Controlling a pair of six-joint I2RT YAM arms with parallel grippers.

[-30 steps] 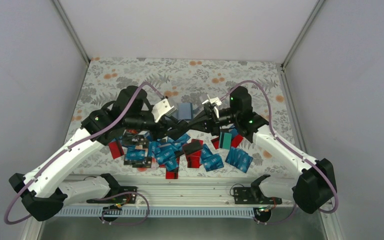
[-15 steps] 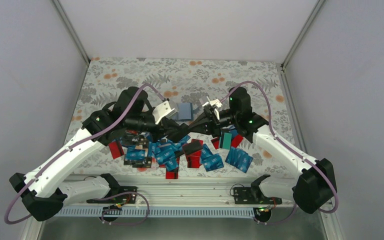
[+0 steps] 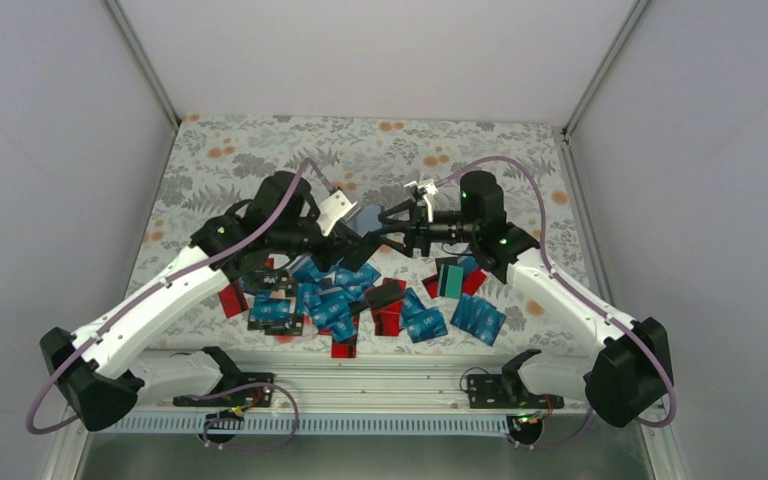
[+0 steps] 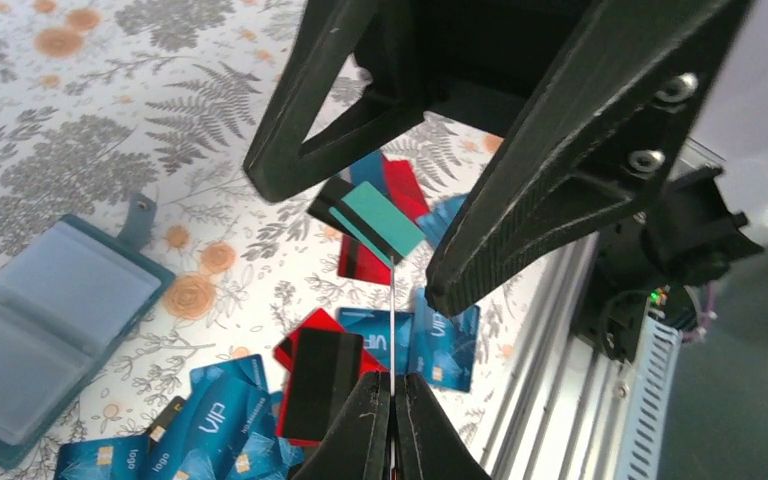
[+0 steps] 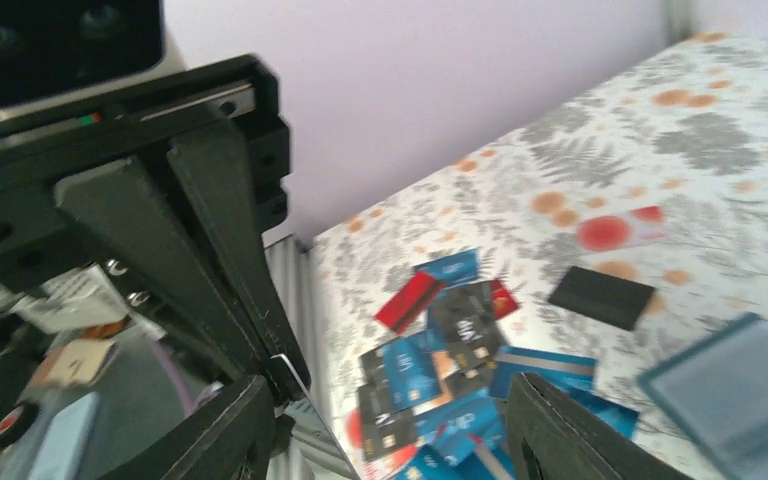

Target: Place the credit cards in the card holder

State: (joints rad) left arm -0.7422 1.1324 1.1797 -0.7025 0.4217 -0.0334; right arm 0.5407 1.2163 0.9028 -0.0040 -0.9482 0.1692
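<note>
A fern-and-flower tablecloth [image 3: 260, 160] covers the table inside plain white walls [image 3: 380, 60], and the credit cards [image 3: 345, 300] lie heaped near the arm bases, mostly blue with some red and black and one teal-green card [image 4: 380, 218]. The card holder [image 4: 50, 330] lies unfolded on the cloth just beyond the heap, its clear pockets facing up. In the top view the wrists hide much of it.

We see the left gripper [image 4: 392, 395] pinched together on one card [image 4: 392, 320], held edge-on to its camera (so its colour is anyone's guess). The right gripper [image 5: 385, 400] faces it with jaws apart and nothing between them. The card's far end seems to sit near those open fingers, though we cannot be sure.

We judge the step in hand to be carrying this card to the holder. To do it well, we would bring the right gripper down to pin the light holder, then lay the card nearly flat and slide it shallowly into a pocket mouth.
</note>
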